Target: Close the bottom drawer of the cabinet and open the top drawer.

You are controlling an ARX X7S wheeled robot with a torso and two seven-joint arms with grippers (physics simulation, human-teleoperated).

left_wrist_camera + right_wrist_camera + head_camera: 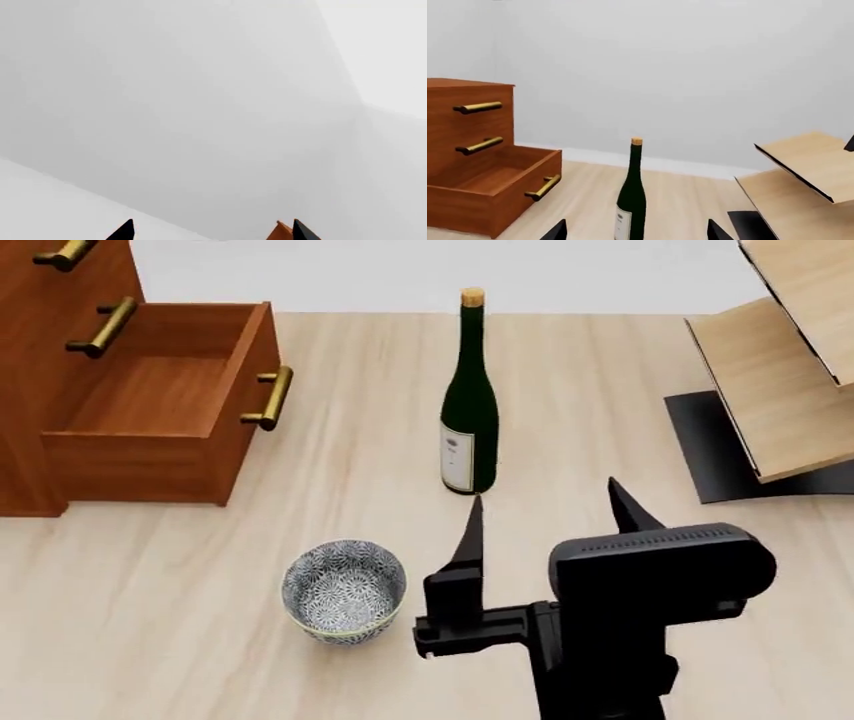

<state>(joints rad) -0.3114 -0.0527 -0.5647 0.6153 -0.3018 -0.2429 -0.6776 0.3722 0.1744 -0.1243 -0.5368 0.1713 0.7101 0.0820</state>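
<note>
I judge that I am at the very start, on the closing step: the bottom drawer (160, 410) of the cabinet (40, 360) stands pulled far out at my left on the table (200, 660), its brass handle (270, 398) facing the wine bottle (469, 400), and the top drawer (467, 102) above it is shut. My right gripper (547, 505) hangs spread wide and empty, near the bottle and a patterned bowl (343, 590), touching nothing, so next it must swing left past both to press the drawer's front. My left gripper (210, 231) shows only two well-parted tips against a blank wall, holding nothing.

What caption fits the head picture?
Open black right gripper above table, near green glass wine bottle; reddish-brown wooden bottom drawer open.
</note>
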